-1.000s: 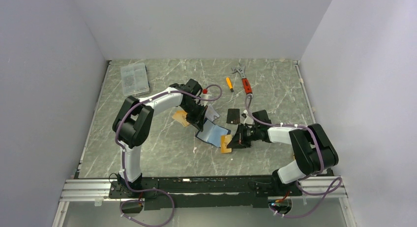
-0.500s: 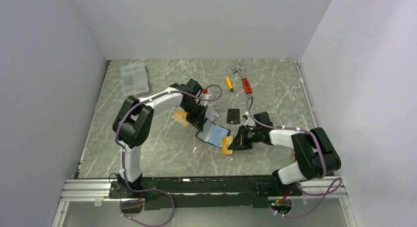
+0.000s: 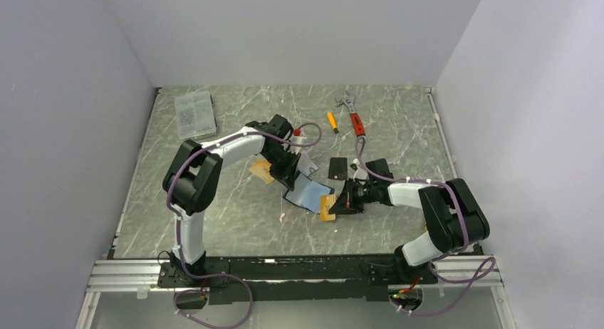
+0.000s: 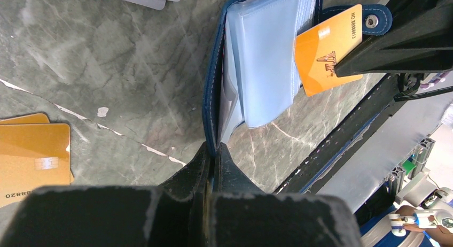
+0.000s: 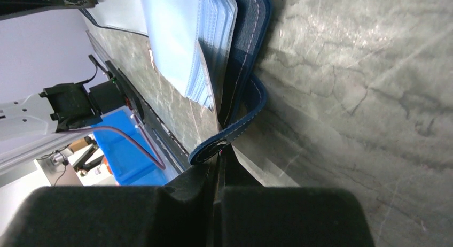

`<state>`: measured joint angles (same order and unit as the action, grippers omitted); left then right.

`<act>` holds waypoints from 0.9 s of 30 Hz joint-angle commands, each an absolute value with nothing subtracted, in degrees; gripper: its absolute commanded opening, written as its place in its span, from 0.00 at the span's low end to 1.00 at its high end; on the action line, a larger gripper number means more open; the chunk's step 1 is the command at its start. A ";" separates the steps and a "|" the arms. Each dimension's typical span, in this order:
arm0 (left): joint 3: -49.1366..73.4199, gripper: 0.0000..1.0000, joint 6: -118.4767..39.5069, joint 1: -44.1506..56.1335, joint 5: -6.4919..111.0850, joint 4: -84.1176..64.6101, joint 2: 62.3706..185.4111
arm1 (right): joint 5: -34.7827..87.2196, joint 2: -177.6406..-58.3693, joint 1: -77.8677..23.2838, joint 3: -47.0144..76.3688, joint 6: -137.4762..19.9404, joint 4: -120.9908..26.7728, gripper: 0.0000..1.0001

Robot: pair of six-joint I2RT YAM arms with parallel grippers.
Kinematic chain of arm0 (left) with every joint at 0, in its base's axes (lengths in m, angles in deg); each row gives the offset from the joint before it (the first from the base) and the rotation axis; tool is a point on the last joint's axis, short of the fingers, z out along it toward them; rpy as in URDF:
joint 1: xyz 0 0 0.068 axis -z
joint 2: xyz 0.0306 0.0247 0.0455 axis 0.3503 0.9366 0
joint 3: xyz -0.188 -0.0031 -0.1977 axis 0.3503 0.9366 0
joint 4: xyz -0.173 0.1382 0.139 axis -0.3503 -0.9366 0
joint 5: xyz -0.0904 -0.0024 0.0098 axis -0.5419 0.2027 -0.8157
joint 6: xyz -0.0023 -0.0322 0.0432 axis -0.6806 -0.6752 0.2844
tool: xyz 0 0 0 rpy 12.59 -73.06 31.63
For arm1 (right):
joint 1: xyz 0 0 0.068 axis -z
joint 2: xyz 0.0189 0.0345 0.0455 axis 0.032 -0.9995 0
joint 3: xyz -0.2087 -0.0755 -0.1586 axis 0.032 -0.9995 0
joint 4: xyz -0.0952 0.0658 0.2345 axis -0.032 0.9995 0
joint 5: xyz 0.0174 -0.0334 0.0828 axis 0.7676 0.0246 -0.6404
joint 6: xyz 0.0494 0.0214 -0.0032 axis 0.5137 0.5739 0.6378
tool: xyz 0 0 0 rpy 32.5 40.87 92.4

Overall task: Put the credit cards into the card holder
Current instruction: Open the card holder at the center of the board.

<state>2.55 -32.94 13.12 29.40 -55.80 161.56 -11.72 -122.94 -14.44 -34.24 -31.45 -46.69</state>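
The card holder [image 3: 311, 194], a navy wallet, lies open mid-table with its light blue sleeves [image 4: 267, 60] showing. My left gripper [image 3: 290, 178] is shut on the edge of its navy cover [image 4: 212, 151]. My right gripper [image 3: 336, 204] is shut on an orange-gold credit card [image 4: 328, 49]. It holds the card's end against the wallet's sleeves, beside the snap tab [image 5: 229, 140]. In the right wrist view [image 5: 220, 156] the card is edge-on and hardly visible. Two orange cards [image 3: 261, 171] lie left of the wallet. A black card [image 3: 339, 168] and silvery-white cards [image 3: 307, 162] lie behind it.
A clear compartment box [image 3: 194, 114] stands at the back left. An orange screwdriver [image 3: 332, 121] and a red-handled wrench [image 3: 354, 117] lie at the back right. White walls close the table on three sides.
The right arm shifted slightly and came back, and the orange card stays at the wallet's edge. The left arm has not moved.
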 commanded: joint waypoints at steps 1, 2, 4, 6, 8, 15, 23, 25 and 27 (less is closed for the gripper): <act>2.74 0.00 -32.48 13.54 28.82 -54.76 158.80 | -9.63 -124.65 -14.61 -32.32 -31.95 -46.83 0.00; 2.75 0.00 -32.48 13.57 28.78 -54.77 158.87 | -9.71 -124.93 -14.70 -32.37 -31.88 -46.95 0.00; 2.75 0.00 -32.55 13.59 28.68 -54.74 158.85 | -9.65 -125.47 -14.98 -32.36 -31.75 -47.01 0.00; 2.59 0.00 -32.56 13.59 28.65 -54.79 158.80 | -9.89 -126.32 -15.38 -31.80 -31.55 -47.27 0.00; 2.57 0.00 -32.56 13.58 28.72 -54.69 158.73 | -9.74 -127.00 -16.09 -30.67 -31.60 -47.22 0.00; 2.84 0.00 -32.43 13.55 29.14 -54.77 158.66 | -9.65 -125.49 -17.42 -27.01 -30.89 -46.51 0.00; 2.46 0.00 -32.47 13.42 29.24 -55.05 158.52 | -9.90 -124.55 -19.15 -23.56 -30.16 -45.62 0.00; 2.40 0.00 -32.60 13.20 28.99 -55.09 158.39 | -9.78 -124.53 -20.22 -21.84 -30.13 -45.18 0.00; 2.49 0.03 -32.80 12.88 28.14 -54.94 158.13 | -9.55 -124.62 -21.20 -20.51 -29.85 -45.13 0.00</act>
<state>2.55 -33.01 13.12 29.40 -55.80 161.54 -10.02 -126.11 -19.38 -24.69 -30.45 -44.76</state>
